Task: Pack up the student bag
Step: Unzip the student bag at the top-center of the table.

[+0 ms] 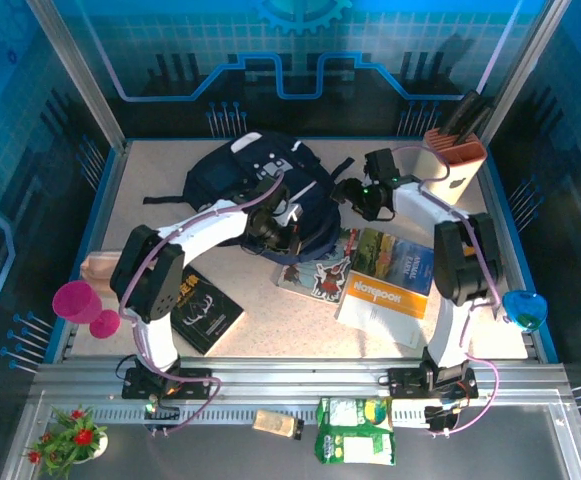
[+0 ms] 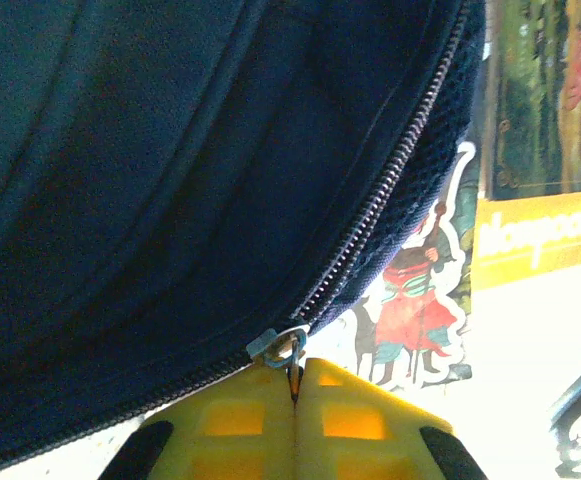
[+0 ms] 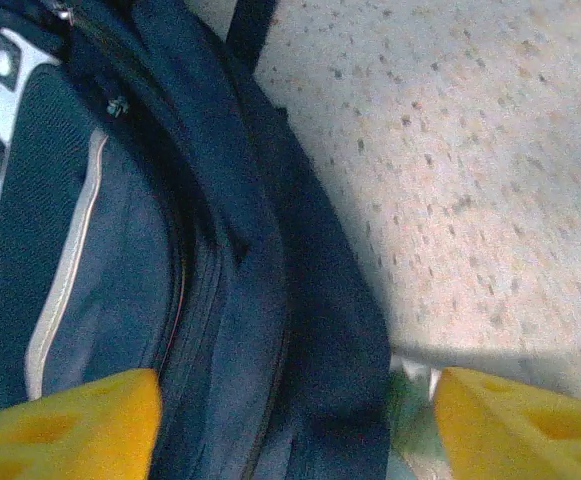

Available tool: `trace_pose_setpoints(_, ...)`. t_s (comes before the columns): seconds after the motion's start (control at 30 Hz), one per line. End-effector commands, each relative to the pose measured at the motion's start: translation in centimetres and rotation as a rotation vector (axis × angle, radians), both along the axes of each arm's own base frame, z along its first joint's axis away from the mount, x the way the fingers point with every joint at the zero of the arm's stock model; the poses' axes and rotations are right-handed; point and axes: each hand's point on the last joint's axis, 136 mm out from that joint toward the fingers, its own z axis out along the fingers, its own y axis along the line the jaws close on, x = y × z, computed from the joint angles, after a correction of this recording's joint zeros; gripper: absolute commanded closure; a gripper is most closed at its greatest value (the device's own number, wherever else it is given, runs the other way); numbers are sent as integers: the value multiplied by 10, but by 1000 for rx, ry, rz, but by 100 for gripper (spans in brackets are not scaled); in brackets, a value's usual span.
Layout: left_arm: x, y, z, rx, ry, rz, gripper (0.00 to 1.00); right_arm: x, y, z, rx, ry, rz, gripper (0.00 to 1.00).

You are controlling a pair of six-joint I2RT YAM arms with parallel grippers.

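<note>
The student bag (image 1: 260, 172), dark navy with a grey-white patch, lies at the back middle of the table. My left gripper (image 1: 275, 232) is at its near edge. In the left wrist view its yellow jaws (image 2: 296, 368) are shut on the metal zipper pull (image 2: 280, 345) of the bag (image 2: 170, 180), with the zipper line running up to the right. My right gripper (image 1: 348, 195) is at the bag's right side. It stands open (image 3: 295, 405), its yellow fingers (image 3: 80, 415) spread either side of the bag's folded rim (image 3: 270, 300), not pressing it.
In front of the bag lie a sticker-covered book (image 1: 315, 272), a green book (image 1: 395, 258) and a yellow-banded notebook (image 1: 385, 298). A black book (image 1: 202, 312) and a pink cup (image 1: 78, 300) sit at the left. A tan knife block (image 1: 455, 165) stands back right.
</note>
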Motion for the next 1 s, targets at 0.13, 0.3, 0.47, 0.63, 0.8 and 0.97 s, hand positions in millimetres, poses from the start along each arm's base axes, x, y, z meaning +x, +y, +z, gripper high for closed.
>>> trace_pose_setpoints(0.13, 1, -18, 13, -69, 27, -15, 100, -50, 43, 1, 141, 96, 42, 18)
trace_pose_setpoints(0.3, -1, -19, 15, -73, 25, -17, 100, -62, 67, -21, 140, 147, 20, 16)
trace_pose_setpoints(0.47, -2, -18, 15, -70, 26, -16, 100, -64, 76, -35, 97, 187, 2, 17)
trace_pose_setpoints(0.63, -3, -17, 15, -68, 25, -15, 100, -65, 76, -50, 62, 225, -26, 28)
trace_pose_setpoints(0.8, -7, -13, 12, -52, 32, -20, 100, -58, 81, -53, 77, 219, -38, 54)
trace_pose_setpoints(0.97, -16, 5, 10, 35, 23, -52, 100, -48, 73, -43, 46, 174, -58, 76)
